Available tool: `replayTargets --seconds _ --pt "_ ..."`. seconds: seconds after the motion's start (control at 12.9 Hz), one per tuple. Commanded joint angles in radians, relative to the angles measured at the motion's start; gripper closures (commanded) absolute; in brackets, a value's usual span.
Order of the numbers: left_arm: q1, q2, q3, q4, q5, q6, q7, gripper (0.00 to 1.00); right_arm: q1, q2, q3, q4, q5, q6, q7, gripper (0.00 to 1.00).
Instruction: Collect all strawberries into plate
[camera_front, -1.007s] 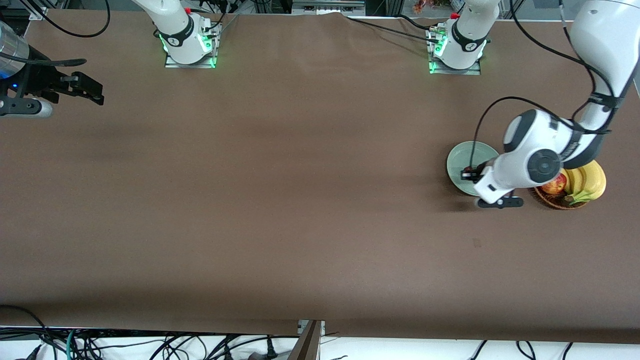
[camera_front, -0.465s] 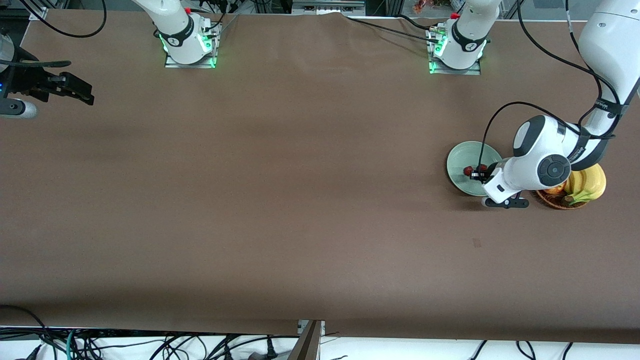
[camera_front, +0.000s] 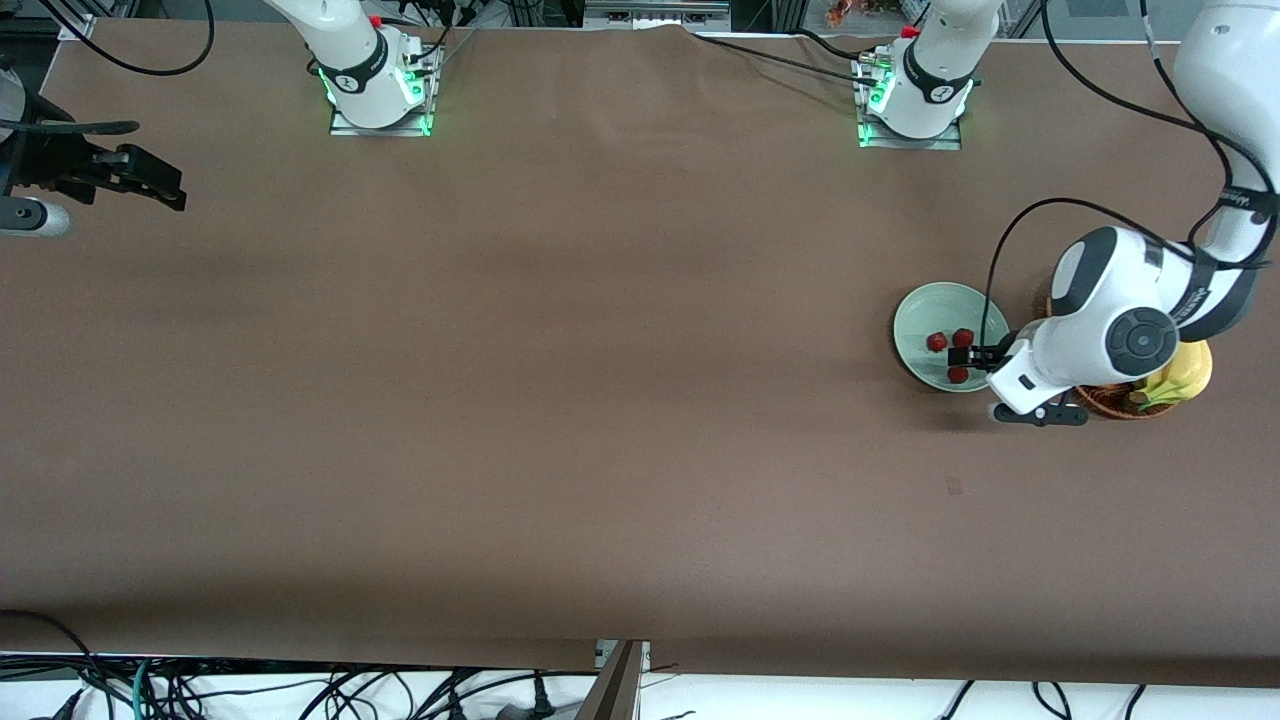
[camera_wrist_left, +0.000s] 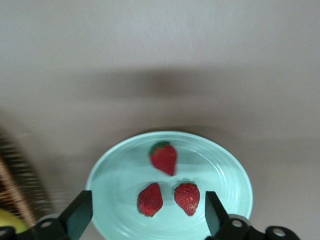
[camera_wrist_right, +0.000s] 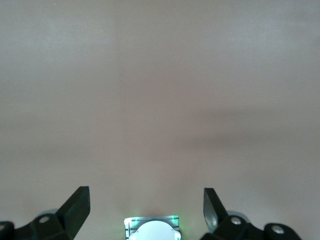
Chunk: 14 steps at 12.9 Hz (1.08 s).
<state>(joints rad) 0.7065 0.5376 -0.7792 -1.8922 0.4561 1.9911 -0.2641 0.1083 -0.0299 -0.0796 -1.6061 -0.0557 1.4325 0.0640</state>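
Three red strawberries (camera_wrist_left: 164, 157) (camera_wrist_left: 150, 199) (camera_wrist_left: 187, 197) lie apart from one another in the pale mint-green plate (camera_wrist_left: 115, 175). In the front view the plate (camera_front: 930, 310) sits toward the left arm's end of the table, with the strawberries (camera_front: 936, 342) (camera_front: 963, 338) (camera_front: 957, 375) in it. My left gripper (camera_wrist_left: 146, 215) (camera_front: 985, 357) hangs open over the plate's rim on the basket side, its fingers wide on either side of two berries and touching none. My right gripper (camera_front: 165, 187) (camera_wrist_right: 146, 202) waits open and empty over the right arm's end of the table.
A brown wicker basket (camera_front: 1105, 398) with yellow bananas (camera_front: 1180, 375) stands right beside the plate, partly under the left arm's wrist. Its woven wall (camera_wrist_left: 15, 180) shows in the left wrist view. The right arm's base (camera_wrist_right: 151, 227) shows between the right gripper's fingers.
My left gripper has opened and let a strawberry go into the plate, then drawn back toward the basket. The right gripper shifted slightly toward the table's end.
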Motion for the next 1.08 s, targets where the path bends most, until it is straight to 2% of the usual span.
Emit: replayTargets --seconds 0.0,0.15,0.31,0.46,0.54,0.7,1.01 --pt "0.004 -0.118 -0.046 0.005 -0.016 -0.055 0.017 0.00 -0.009 0.013 0.006 0.031 -0.013 -0.018 -0.004 0.00" --pt "0.004 -0.154 -0.073 0.044 -0.050 -0.113 0.020 0.00 -0.009 0.013 0.006 0.031 -0.012 -0.018 -0.003 0.00" --pt "0.005 -0.159 -0.100 0.134 -0.083 -0.208 0.057 0.00 -0.009 0.012 0.004 0.031 -0.010 -0.018 -0.001 0.00" --pt "-0.019 -0.217 -0.074 0.180 -0.157 -0.241 0.149 0.00 -0.009 0.011 0.006 0.032 -0.010 -0.018 -0.001 0.00" --pt "-0.085 -0.269 0.007 0.180 -0.196 -0.242 0.175 0.00 -0.009 0.013 0.004 0.034 -0.010 -0.017 -0.001 0.00" --pt "-0.307 -0.362 0.263 0.180 -0.324 -0.242 0.227 0.00 -0.009 0.013 0.006 0.037 -0.012 -0.017 -0.003 0.00" --pt "-0.557 -0.464 0.551 0.180 -0.434 -0.301 0.287 0.00 -0.009 0.015 0.006 0.037 -0.009 0.003 -0.001 0.00"
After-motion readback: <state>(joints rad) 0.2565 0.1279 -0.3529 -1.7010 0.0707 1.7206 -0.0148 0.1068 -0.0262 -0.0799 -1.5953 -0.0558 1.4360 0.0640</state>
